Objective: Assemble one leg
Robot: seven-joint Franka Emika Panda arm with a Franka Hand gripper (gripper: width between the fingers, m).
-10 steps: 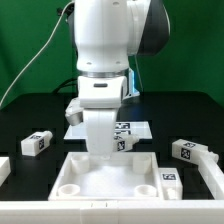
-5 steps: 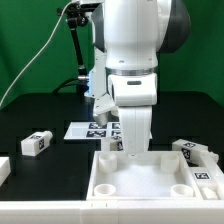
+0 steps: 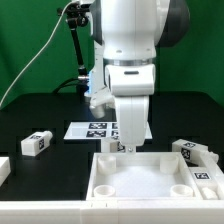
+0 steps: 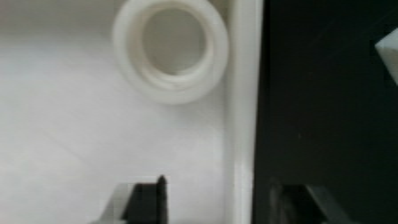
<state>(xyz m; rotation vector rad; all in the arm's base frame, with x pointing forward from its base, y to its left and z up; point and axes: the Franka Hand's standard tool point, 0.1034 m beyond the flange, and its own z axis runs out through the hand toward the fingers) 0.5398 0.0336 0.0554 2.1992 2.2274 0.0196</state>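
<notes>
The large white tray-like panel point(image 3: 140, 182) lies at the front, stopping short of the exterior view's right edge. My gripper point(image 3: 122, 148) hangs over its far rim. In the wrist view my gripper point(image 4: 228, 205) is open, with one finger point(image 4: 157, 200) over the panel's inside and the other over the black table. The panel's rim wall point(image 4: 244, 120) runs between them, touching neither. A round corner socket point(image 4: 173, 50) shows beyond. One leg point(image 3: 38, 143) lies on the table at the exterior view's left. Another leg point(image 3: 188, 150) lies at the right, close to the panel.
The marker board point(image 3: 92, 129) lies on the table behind my gripper. A white piece point(image 3: 3, 168) shows at the exterior view's left edge. A tagged white part point(image 3: 204, 177) sits at the panel's right side. A white corner point(image 4: 388, 45) shows beyond the panel's rim.
The panel and my arm shifted toward the exterior view's right between one second and half a second ago. Since then my gripper has lifted slightly and the panel has stayed put.
</notes>
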